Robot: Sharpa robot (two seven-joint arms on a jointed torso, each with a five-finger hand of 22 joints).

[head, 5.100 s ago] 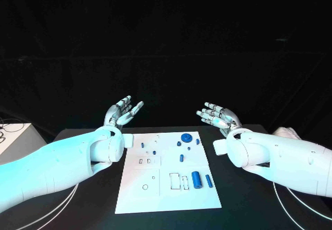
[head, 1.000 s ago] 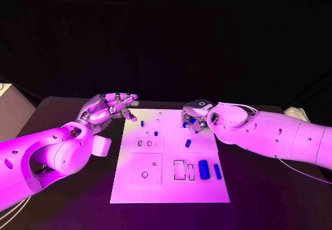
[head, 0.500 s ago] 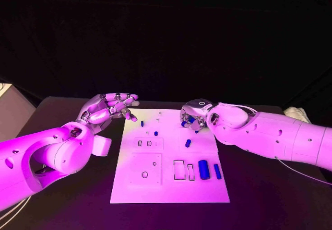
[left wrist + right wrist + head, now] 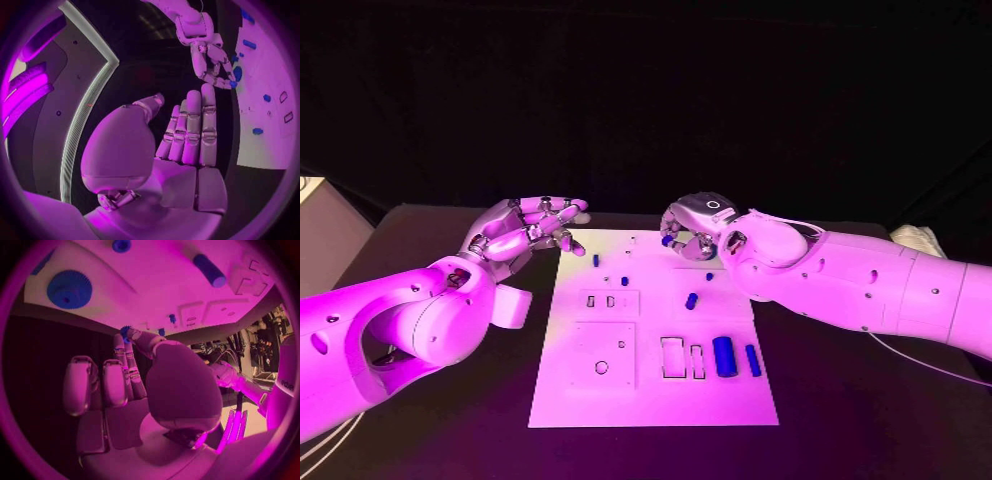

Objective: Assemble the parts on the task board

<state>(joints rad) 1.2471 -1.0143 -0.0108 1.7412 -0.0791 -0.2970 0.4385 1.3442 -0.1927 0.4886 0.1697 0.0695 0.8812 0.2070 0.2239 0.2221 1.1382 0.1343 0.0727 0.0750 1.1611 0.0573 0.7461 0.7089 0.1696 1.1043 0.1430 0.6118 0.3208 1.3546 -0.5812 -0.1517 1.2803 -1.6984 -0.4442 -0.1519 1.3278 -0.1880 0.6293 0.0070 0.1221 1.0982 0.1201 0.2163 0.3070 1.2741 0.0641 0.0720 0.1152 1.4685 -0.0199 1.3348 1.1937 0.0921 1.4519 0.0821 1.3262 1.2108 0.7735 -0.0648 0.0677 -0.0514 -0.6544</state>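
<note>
At left of the head view, my left hand [image 4: 524, 228] hovers off the task board's [image 4: 646, 400] upper-left corner, fingers loosely curled, holding nothing. At upper centre, my right hand [image 4: 689, 232] pinches a small blue gear [image 4: 125, 332] in its fingertips above the board's top edge. Blue parts [image 4: 724, 355] lie on the board, lower right.
</note>
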